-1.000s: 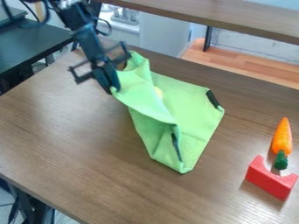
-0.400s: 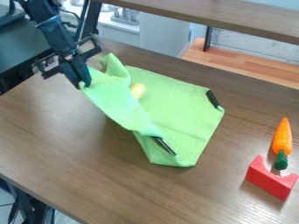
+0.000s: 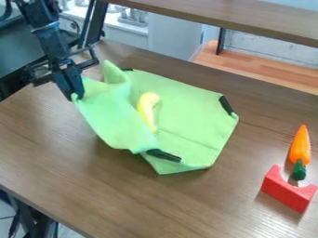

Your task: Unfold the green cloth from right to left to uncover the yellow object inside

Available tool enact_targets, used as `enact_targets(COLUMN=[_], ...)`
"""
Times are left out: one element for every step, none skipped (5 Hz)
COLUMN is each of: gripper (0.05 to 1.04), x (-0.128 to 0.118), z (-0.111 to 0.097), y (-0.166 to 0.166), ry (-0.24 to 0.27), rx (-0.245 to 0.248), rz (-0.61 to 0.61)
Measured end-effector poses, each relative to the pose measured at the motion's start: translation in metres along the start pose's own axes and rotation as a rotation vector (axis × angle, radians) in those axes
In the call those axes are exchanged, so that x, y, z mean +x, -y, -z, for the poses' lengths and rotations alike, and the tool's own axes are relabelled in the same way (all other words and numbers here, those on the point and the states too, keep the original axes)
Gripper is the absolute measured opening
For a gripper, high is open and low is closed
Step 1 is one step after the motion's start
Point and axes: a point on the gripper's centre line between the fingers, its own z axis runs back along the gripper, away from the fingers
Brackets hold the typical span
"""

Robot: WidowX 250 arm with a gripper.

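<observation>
Hanging over the far left part of the wooden table (image 3: 93,186), the black gripper (image 3: 76,96) is seen with its fingers pressed together on the left corner of a green cloth (image 3: 195,109). By this grip the corner is held above the table, and the left part of the cloth is raised into a loose fold, while its right part is laid flat on the wood. A yellow banana (image 3: 148,107) is placed on the cloth, near its middle, close beside the raised fold. The thicker rounded end of the banana is pointed toward the far side. Black strips are seen at the cloth's edges: one strip (image 3: 227,105) is found at the right corner, and another strip (image 3: 164,155) at the near edge of the fold.

Well apart from the cloth, at the right, a red block (image 3: 287,190) with a curved notch is set on the table. Just beyond it an orange carrot (image 3: 300,146) is placed, with its green end (image 3: 299,171) at the notch. At the top, a wooden shelf (image 3: 236,16) is seen above the level of the table.
</observation>
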Motion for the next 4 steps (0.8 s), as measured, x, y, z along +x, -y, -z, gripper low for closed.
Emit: enact_targets(gripper=[0.07, 0.07, 0.087, 0.244], x=[0.0, 0.002, 0.003, 0.007], z=[0.004, 0.005, 0.005, 0.001], y=[-0.009, -0.017, -0.025, -0.035], ry=[0.007, 0.018, 0.031, 0.065], rx=[0.049, 0.088, 0.141, 0.217], rz=[-0.032, -0.051, -0.096, -0.123])
